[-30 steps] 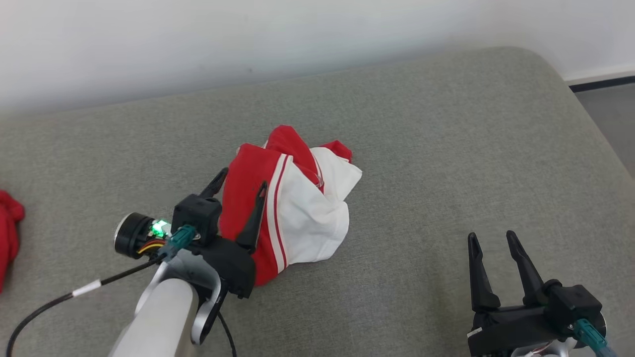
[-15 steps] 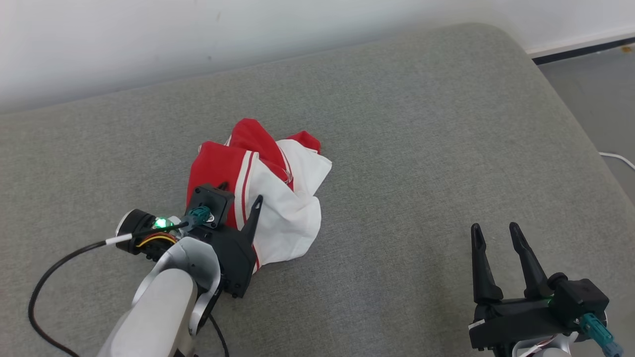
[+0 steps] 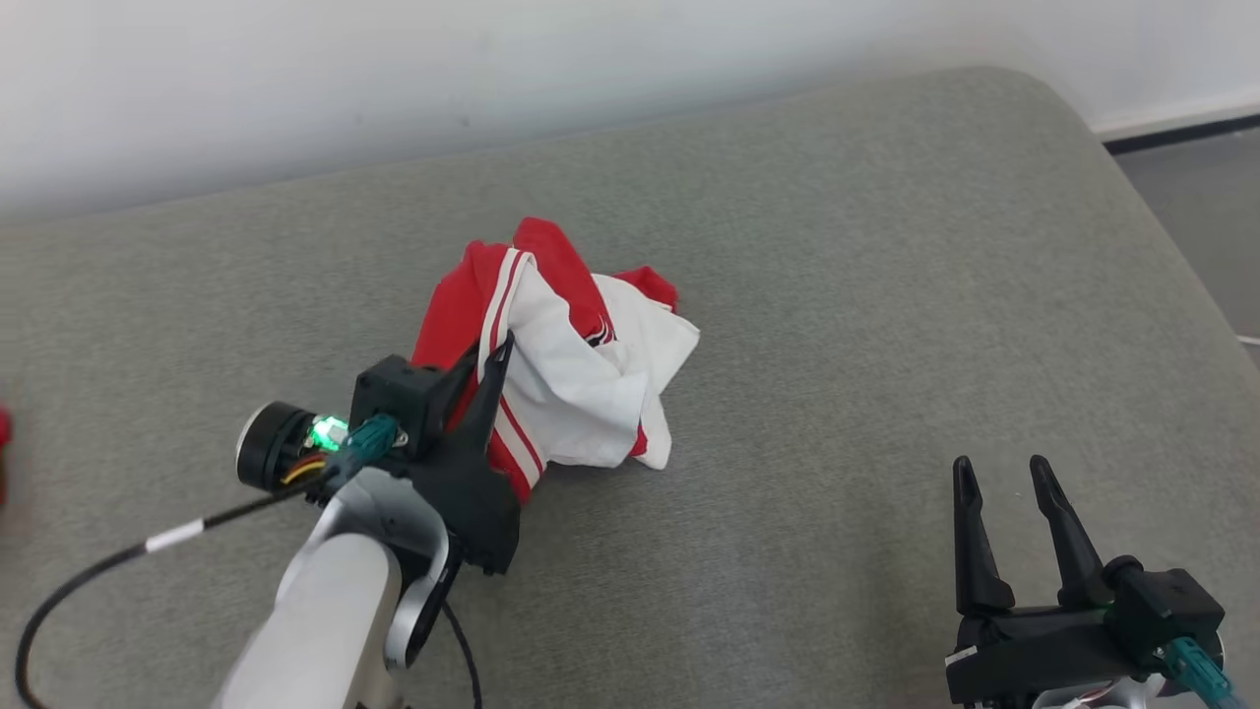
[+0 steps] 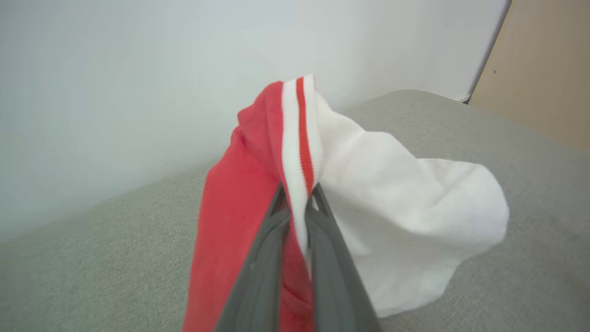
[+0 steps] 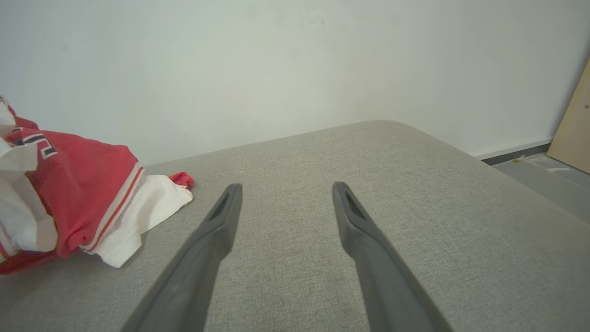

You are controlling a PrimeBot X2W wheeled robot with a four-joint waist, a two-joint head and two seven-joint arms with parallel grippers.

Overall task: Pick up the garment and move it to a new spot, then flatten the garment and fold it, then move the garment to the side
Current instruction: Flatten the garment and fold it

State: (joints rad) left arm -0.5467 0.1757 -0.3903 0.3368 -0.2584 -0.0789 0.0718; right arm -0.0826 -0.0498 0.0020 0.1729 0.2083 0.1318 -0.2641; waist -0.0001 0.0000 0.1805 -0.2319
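Left wrist view centre, left gripper point(image 4: 298, 191) clamped on striped edge of garment point(image 4: 392, 207), head view lower right, right gripper point(image 3: 1000, 473) spread wide, empty.

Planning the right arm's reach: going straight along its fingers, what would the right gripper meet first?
Nothing close: the right gripper points over bare grey cushion toward the wall. The garment lies off to its left. Depth is unclear; it may graze the cushion.
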